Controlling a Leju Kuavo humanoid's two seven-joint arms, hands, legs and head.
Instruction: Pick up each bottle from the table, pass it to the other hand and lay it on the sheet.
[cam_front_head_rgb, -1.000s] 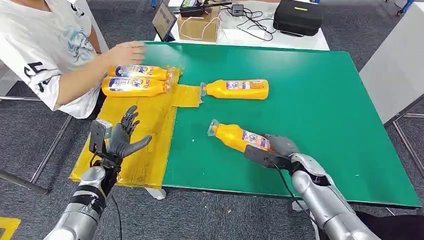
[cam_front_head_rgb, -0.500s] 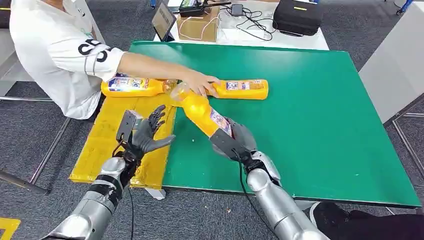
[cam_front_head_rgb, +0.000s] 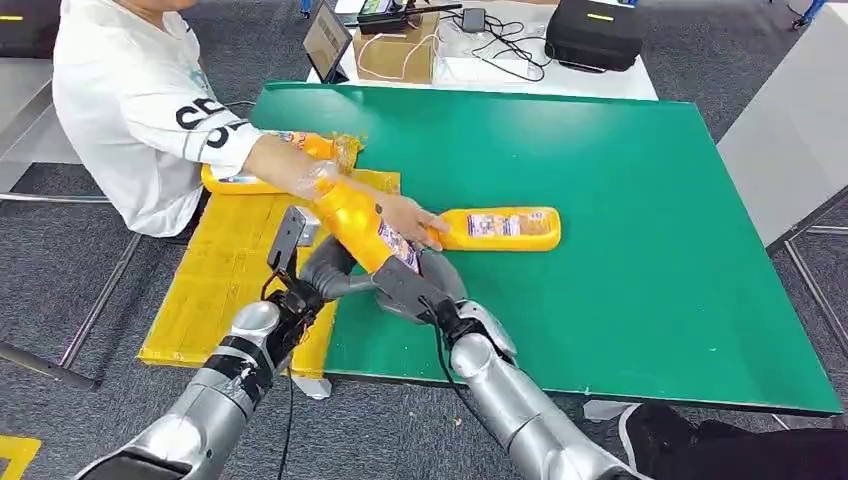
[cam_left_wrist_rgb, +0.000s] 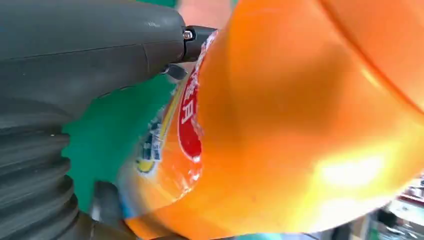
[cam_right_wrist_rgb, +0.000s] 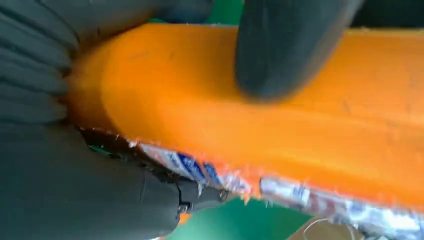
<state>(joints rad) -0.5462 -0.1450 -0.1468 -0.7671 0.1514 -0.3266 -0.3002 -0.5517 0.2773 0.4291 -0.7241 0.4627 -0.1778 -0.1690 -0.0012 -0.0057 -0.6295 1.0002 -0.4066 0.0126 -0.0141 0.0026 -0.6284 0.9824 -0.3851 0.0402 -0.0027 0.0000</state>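
Right hand (cam_front_head_rgb: 425, 285) clamped on orange bottle (cam_front_head_rgb: 362, 222) raised over green tabletop (cam_front_head_rgb: 640, 200), left hand (cam_front_head_rgb: 325, 275) against it, grip seemingly unclosed, person's hand (cam_front_head_rgb: 408, 217) on second bottle (cam_front_head_rgb: 505, 228)

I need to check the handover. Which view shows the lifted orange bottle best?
The head view: the orange bottle shows whole, tilted above the yellow sheet's edge, the right hand gripping its base and the left hand against it. The left wrist view gives a blurred close-up of its label; the right wrist view shows its side under dark fingers.
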